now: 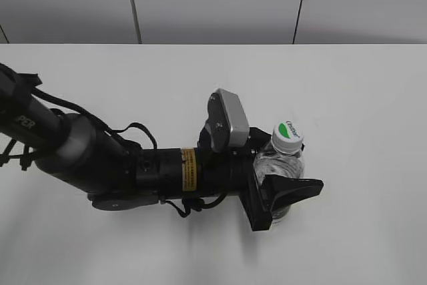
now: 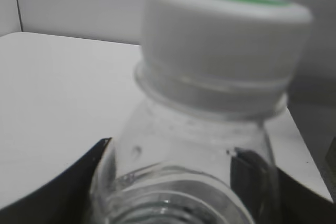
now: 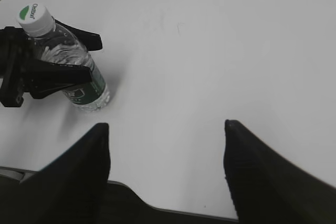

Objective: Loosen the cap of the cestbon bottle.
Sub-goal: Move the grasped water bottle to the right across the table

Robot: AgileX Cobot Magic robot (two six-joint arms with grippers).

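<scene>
The cestbon bottle (image 1: 283,165) stands upright on the white table, clear, with a dark green label band (image 3: 86,90). Its white cap (image 1: 287,135) with a green half-moon mark sits on the neck. My left gripper (image 1: 288,188) is shut on the bottle's body below the shoulder, one black finger on each side (image 2: 173,182). The cap fills the top of the left wrist view (image 2: 226,40). My right gripper (image 3: 165,145) is open and empty, high above the table to the right of the bottle (image 3: 68,59). It does not show in the exterior view.
The white table (image 1: 360,98) runs back to a grey panelled wall (image 1: 213,1). My left arm (image 1: 100,158) lies across the table's left half. Only the bottle stands on the table.
</scene>
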